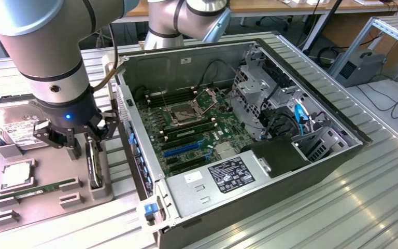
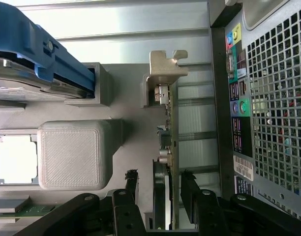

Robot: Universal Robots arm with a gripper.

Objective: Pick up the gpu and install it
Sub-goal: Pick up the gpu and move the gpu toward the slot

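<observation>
Tool point(image 2: 159, 175): 1, jaws wide, straddling | gpu point(image 2: 170, 142): 1, upright, seemingly untouched | case point(image 2: 268, 98): 1

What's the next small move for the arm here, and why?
Probably close the fingers. In the wrist view the open gripper straddles the gpu, which stands on edge in its gray holder. One finger sits on each side of the card, and neither seems to touch it yet.
</observation>
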